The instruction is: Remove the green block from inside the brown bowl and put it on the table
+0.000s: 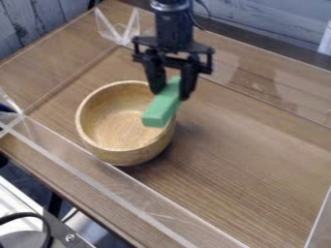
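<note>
**Green block held over the bowl's right rim**

The gripper (175,85) points straight down from a black arm (172,19) that enters at the top of the view. Its two dark fingers (155,76) are clamped on the upper end of the green block (165,102), one on each side. The block hangs tilted, its upper end between the fingers and its lower end slanting down toward the left and toward the camera.

The lower end of the block sits over the right side of the brown bowl (104,143), about at the rim; whether it touches the rim or hangs just clear of it cannot be told from this view. The inside of the bowl is bare pale wood, with the grain visible across its bottom and thick wall.

The bowl stands on the table (246,155), toward the left and near side of the wood-grain surface. Low clear acrylic walls (77,179) run along the table's edges; the nearest one passes just in front of the bowl. To the right of the bowl the tabletop is open wood grain.
</note>
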`<action>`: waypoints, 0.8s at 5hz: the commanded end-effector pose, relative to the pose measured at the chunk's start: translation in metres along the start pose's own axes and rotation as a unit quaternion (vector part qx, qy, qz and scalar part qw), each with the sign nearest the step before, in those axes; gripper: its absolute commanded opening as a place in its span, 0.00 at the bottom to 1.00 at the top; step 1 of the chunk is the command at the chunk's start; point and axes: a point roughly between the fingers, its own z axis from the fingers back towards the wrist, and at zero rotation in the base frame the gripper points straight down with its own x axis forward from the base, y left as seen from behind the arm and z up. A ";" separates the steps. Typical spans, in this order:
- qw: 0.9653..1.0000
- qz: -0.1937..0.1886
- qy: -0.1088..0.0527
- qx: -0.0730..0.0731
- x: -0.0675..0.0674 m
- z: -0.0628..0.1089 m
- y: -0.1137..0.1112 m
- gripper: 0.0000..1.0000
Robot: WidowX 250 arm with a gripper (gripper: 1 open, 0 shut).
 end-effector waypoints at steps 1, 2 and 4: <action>1.000 -0.007 -0.018 -0.002 0.003 -0.004 -0.020 0.00; 1.000 -0.020 -0.011 -0.004 0.001 -0.016 -0.031 0.00; 0.999 -0.038 -0.006 -0.001 0.003 -0.037 -0.046 0.00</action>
